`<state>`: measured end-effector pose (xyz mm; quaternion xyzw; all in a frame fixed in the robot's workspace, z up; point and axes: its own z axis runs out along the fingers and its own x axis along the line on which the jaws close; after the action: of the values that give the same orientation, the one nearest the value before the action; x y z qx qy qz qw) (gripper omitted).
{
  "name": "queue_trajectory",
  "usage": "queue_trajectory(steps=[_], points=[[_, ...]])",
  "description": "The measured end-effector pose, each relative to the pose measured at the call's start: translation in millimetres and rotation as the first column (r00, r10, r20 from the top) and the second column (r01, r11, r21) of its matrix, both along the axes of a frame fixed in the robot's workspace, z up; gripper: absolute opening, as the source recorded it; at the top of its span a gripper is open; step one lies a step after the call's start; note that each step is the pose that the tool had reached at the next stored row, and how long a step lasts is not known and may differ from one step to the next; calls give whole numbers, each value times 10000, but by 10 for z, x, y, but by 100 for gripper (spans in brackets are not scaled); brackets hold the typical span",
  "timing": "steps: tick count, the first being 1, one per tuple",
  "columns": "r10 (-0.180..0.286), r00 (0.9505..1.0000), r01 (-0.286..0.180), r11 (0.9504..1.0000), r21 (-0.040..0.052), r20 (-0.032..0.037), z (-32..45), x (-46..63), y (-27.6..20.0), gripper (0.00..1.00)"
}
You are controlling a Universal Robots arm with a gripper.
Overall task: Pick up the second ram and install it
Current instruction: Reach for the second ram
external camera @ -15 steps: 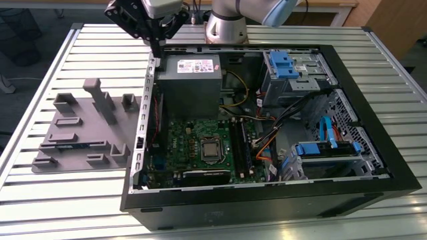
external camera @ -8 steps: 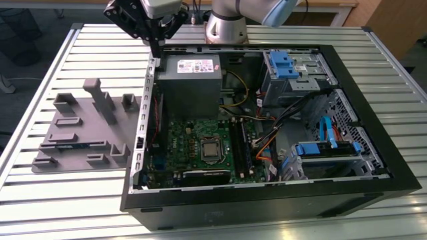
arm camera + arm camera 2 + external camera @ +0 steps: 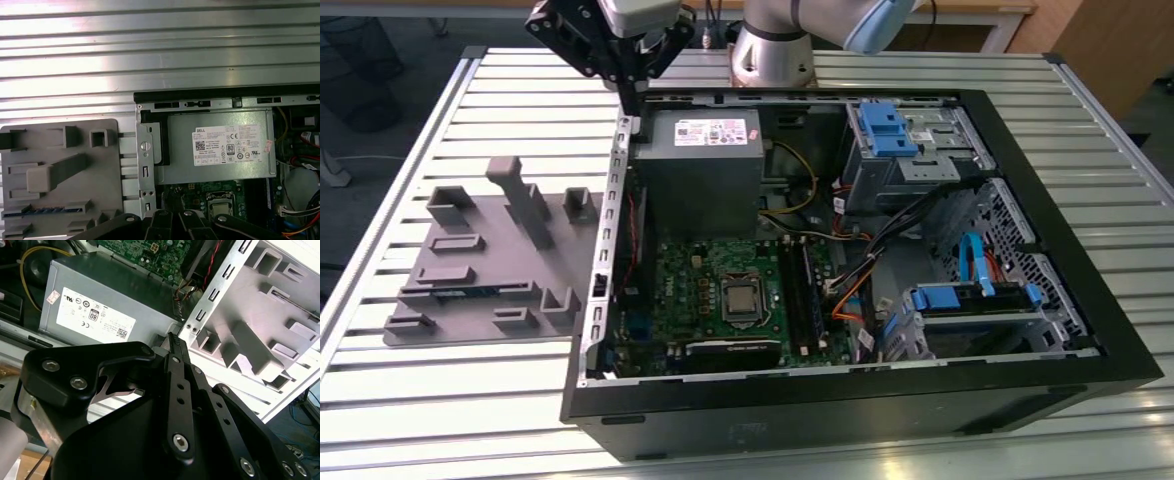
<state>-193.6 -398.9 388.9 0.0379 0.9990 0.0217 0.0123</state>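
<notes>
Slatted metal table carrying an open black computer case, with a gray holder tray just beside it. I see the gripper hovering over the case's corner by the power supply, fingers closed together, empty. The second ram sits in a tray slot.

The silver ribbed metal desk carries a gray moulded plastic holder tray near its edge at the exterior view's left. Just beside the tray, an open black computer case lies on its side. The arm's round gray base stands at the far edge.
</notes>
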Motion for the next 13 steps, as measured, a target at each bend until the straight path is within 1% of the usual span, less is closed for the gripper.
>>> queue_trajectory(steps=[13], points=[[-1,10000,1,10000,0,0,-2,-29,0,11]])
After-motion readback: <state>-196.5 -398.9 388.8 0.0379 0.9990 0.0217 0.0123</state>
